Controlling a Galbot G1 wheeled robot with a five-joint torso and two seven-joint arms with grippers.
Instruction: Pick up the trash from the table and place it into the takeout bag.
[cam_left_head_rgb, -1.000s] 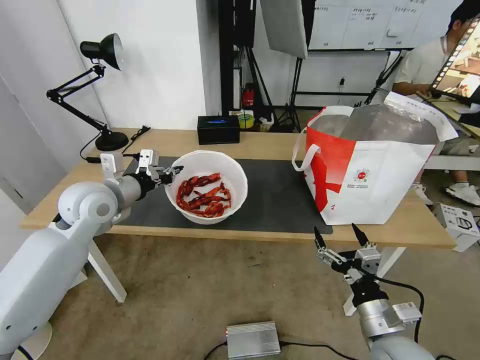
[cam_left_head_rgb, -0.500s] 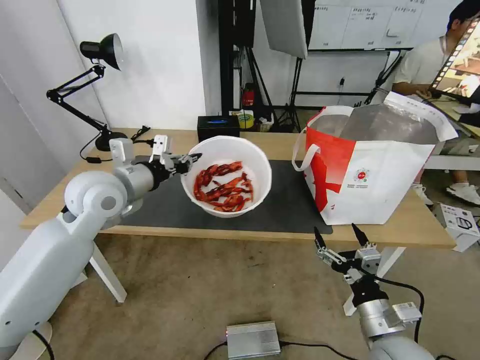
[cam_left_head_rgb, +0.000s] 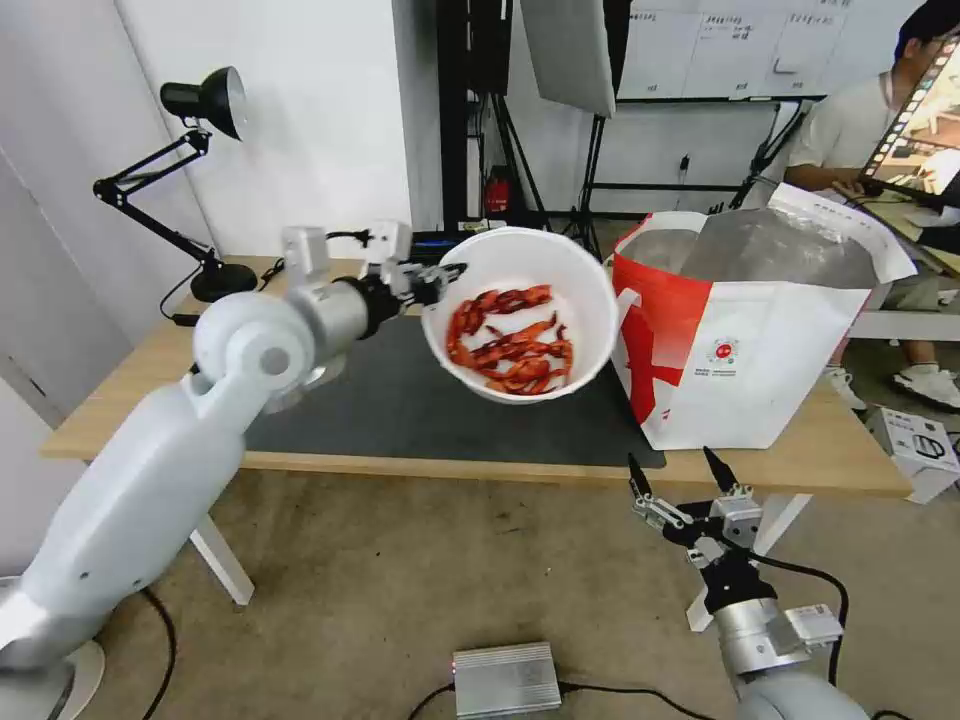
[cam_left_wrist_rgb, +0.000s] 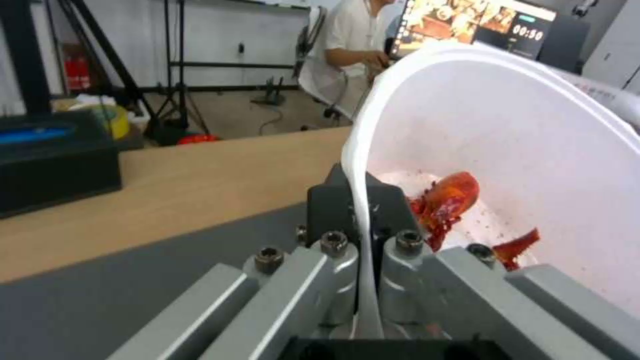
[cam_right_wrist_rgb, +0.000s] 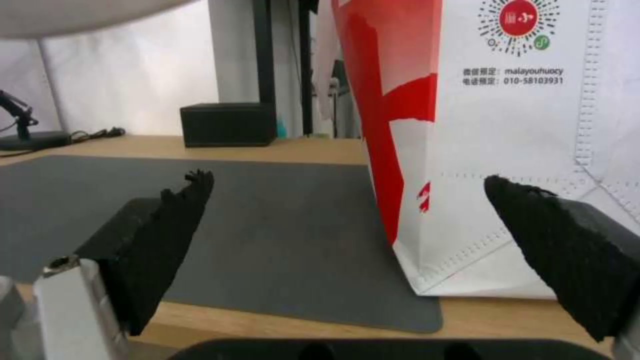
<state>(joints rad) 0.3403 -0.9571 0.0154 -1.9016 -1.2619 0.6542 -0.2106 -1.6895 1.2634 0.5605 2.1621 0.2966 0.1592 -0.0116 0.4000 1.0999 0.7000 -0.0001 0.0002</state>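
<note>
A: How far along is it?
B: The left gripper (cam_left_head_rgb: 440, 275) pinches the white bowl's (cam_left_head_rgb: 520, 312) rim, airborne at the takeout bag's (cam_left_head_rgb: 745, 335) nine o'clock.
A: What's left?
B: Dropping it in. The right gripper (cam_left_head_rgb: 678, 478) idles, spread.

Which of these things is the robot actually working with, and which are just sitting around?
In the job:
white bowl of red shells, pinched by the left gripper
takeout bag
table

Lying about:
desk lamp
black box
right gripper, open, waiting in front of the table edge

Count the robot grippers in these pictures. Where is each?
2. The left gripper grips the rim of the bowl above the table; the right gripper hangs open in front of its front edge.
</note>
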